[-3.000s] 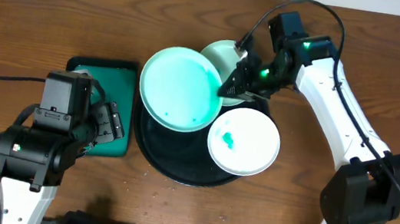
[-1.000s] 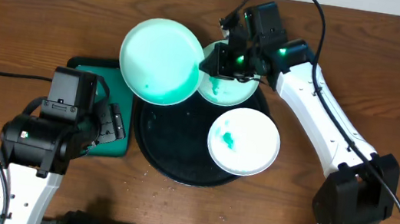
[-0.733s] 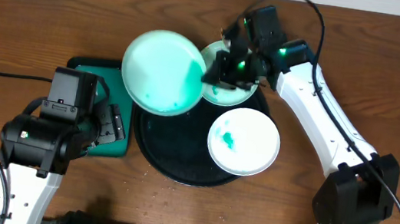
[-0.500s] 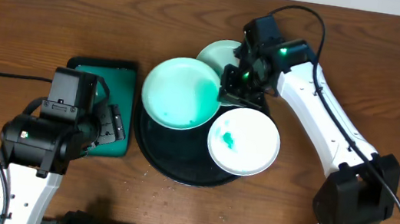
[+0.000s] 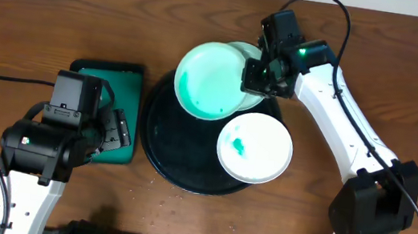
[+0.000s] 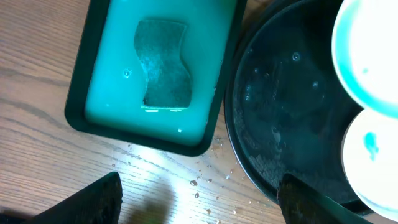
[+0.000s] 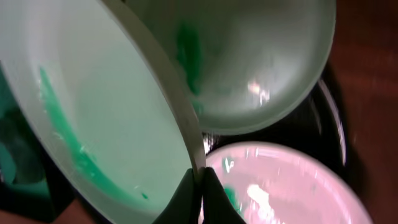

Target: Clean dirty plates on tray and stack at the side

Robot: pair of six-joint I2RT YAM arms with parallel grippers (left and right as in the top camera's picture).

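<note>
Overhead, the right jaws pinch the rim of one green-smeared plate (image 5: 212, 81), holding it over the back of the black tray (image 5: 158, 147). A second plate (image 7: 261, 62) lies partly under it, and a third plate (image 5: 254, 147) rests flat on the tray's right side. The left jaws are spread wide with nothing in them, hovering over the desk (image 5: 28, 12) by the green tray (image 5: 127, 90), where a sponge (image 6: 163, 65) lies

No text, label, brand, number or sign can be read in any view. The tilted pale mint round plate (image 5: 212, 81), the large round black tray (image 5: 172, 149), the small rectangular green tray (image 5: 121, 81) and the white right arm housing (image 5: 354, 120) carry no legible marking.
</note>
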